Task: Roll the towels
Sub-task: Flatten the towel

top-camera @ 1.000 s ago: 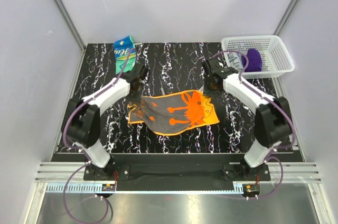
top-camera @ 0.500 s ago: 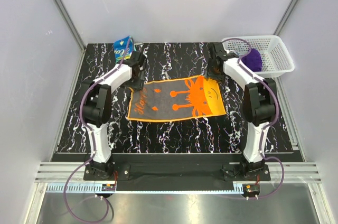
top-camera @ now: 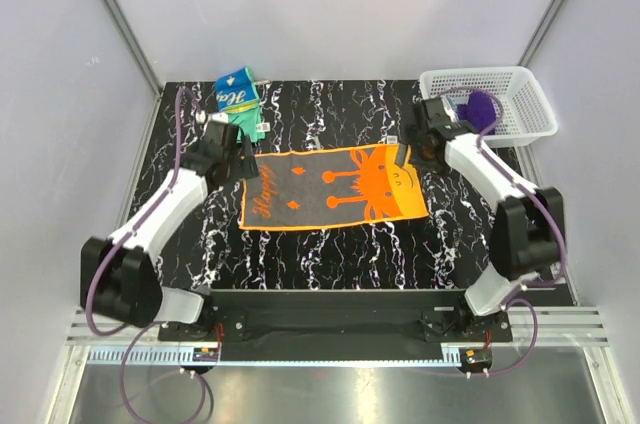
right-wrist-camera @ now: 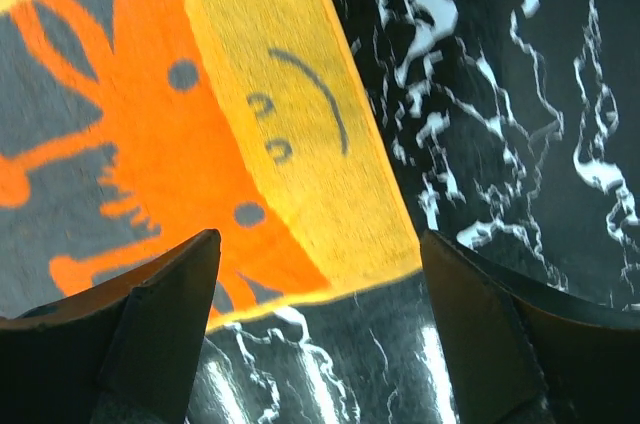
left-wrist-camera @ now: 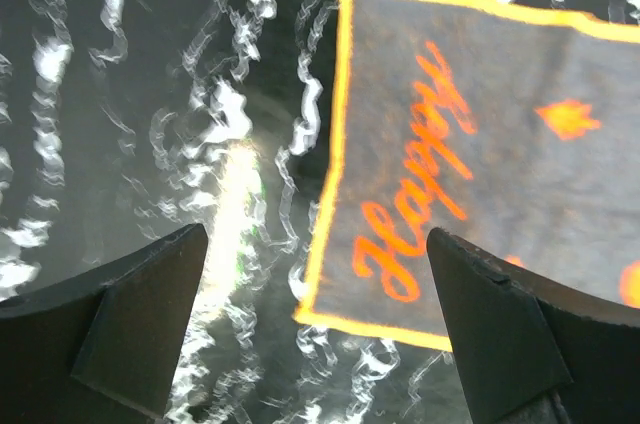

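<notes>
The orange towel (top-camera: 335, 187) now lies spread flat in the middle of the worktop (top-camera: 330, 254), long side running left to right, where a second ago it hung crumpled and sagging between the two arms. The grey end with the orange word "Happy" is to the left, and the yellow end with a small smiling face is to the right. Both claws have let it go. The left claw (top-camera: 246, 161) sits just beside the towel's far left corner with its fingers (left-wrist-camera: 150, 314) spread wide and nothing between them. Its wrist camera looks down past them at the towel's left edge (left-wrist-camera: 470, 174) and the bare marbled surface next to it. That arm has also swung outward since half a second ago, its elbow now low at the left. The right claw (top-camera: 412, 151) stands near the far right corner, also gaping wide and empty. From its wrist view the yellow end (right-wrist-camera: 290, 124) and its corner lie below the open fingers (right-wrist-camera: 160, 324). Both claws are well above the height of the cloth. The teal towel (top-camera: 237, 99) rests bunched at the far left corner of the worktop, where it was before, close behind the orange one. The white basket (top-camera: 530, 109) stays at the far right with a purple cloth (top-camera: 482, 112) inside it.
</notes>
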`<control>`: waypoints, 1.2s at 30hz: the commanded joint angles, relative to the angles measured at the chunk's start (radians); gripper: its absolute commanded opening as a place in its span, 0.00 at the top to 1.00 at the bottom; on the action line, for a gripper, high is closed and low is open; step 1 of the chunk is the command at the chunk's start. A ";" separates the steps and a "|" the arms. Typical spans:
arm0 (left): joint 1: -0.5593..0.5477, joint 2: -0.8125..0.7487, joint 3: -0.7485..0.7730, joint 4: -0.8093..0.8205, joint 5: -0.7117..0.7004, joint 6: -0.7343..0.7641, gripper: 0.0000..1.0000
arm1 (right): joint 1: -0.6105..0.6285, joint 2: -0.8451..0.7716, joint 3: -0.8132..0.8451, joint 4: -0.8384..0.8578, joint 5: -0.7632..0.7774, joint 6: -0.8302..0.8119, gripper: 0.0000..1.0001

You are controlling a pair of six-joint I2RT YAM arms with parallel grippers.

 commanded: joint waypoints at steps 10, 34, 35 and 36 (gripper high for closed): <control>-0.002 -0.330 -0.617 0.370 0.340 -0.382 0.13 | -0.190 -0.180 -0.411 0.198 -0.418 0.087 0.12; -0.002 -0.213 -0.662 0.447 0.241 -0.384 0.87 | -0.327 -0.237 -0.586 0.343 -0.501 0.162 0.21; -0.002 -0.218 -0.661 0.438 0.238 -0.382 0.90 | -0.327 -0.229 -0.594 0.353 -0.511 0.173 0.22; -0.002 -0.224 -0.661 0.436 0.235 -0.381 0.93 | -0.329 -0.220 -0.598 0.363 -0.517 0.179 0.24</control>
